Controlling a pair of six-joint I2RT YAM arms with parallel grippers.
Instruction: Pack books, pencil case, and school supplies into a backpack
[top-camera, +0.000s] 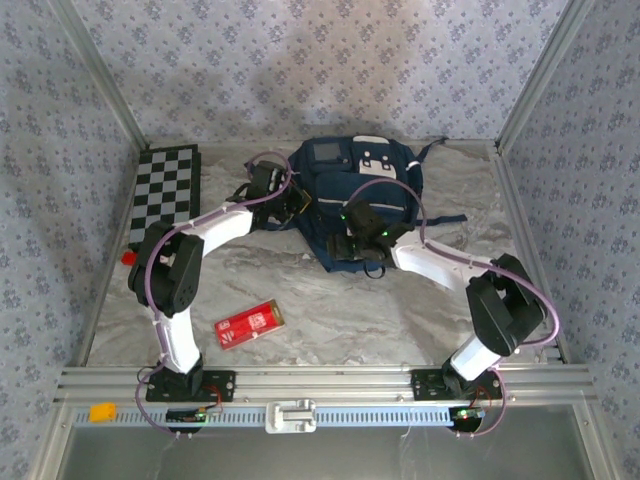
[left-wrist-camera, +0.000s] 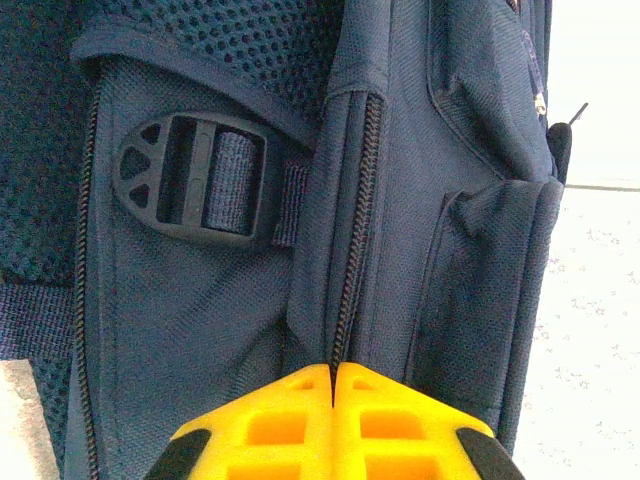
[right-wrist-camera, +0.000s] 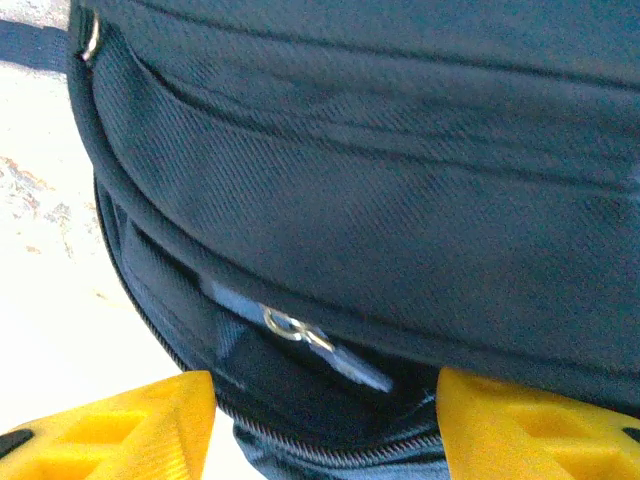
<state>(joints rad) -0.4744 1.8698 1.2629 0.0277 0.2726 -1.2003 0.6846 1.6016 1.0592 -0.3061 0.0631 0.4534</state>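
Yellow left fingers (left-wrist-camera: 290, 425) are pressed shut, tips against the zip (left-wrist-camera: 355, 220) of the backpack (left-wrist-camera: 200, 320); whether they pinch any cloth I cannot tell. Right fingers (right-wrist-camera: 110, 420) stand apart, a metal zip pull (right-wrist-camera: 290, 325) between and just beyond them, under a fold of fabric. That soft cloth will likely sag and slide when tugged, so the ring looks the surest hold. Well behind both, the pencil case (top-camera: 250, 323) lies flat on the tabletop (top-camera: 400, 310), probably light and stiff.
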